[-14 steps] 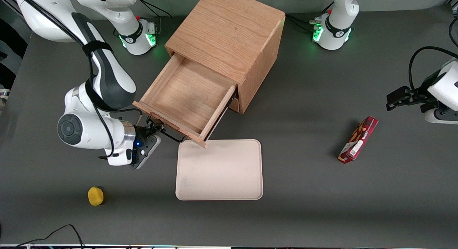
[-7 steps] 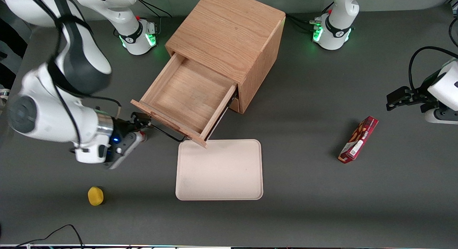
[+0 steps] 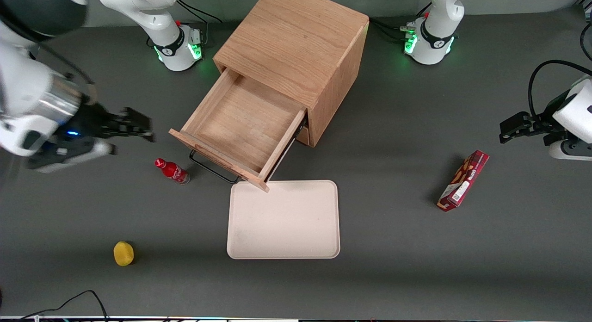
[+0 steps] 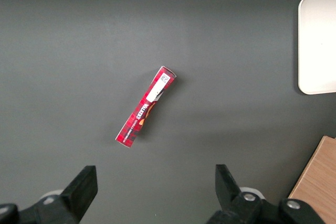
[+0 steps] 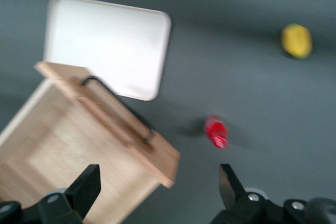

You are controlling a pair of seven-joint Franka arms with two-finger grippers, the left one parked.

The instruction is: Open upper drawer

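Note:
The upper drawer point(image 3: 240, 123) of the oak cabinet point(image 3: 296, 44) stands pulled far out, empty inside, its long black bar handle point(image 3: 212, 170) free. It also shows in the right wrist view point(image 5: 79, 145) with its handle point(image 5: 123, 108). My right gripper point(image 3: 138, 126) is open and empty, lifted clear of the drawer, toward the working arm's end of the table. In the right wrist view the gripper point(image 5: 157, 187) hangs above the drawer's front corner with its fingers wide apart.
A small red bottle point(image 3: 172, 170) stands beside the drawer front, also in the right wrist view point(image 5: 216, 131). A white tray point(image 3: 283, 219) sits nearer the front camera than the drawer. A yellow fruit point(image 3: 123, 253) and a red box point(image 3: 463, 180) lie on the table.
My gripper has let go of the handle and moved up and away toward the working arm's end. The red bottle is now uncovered. The drawer has stayed open.

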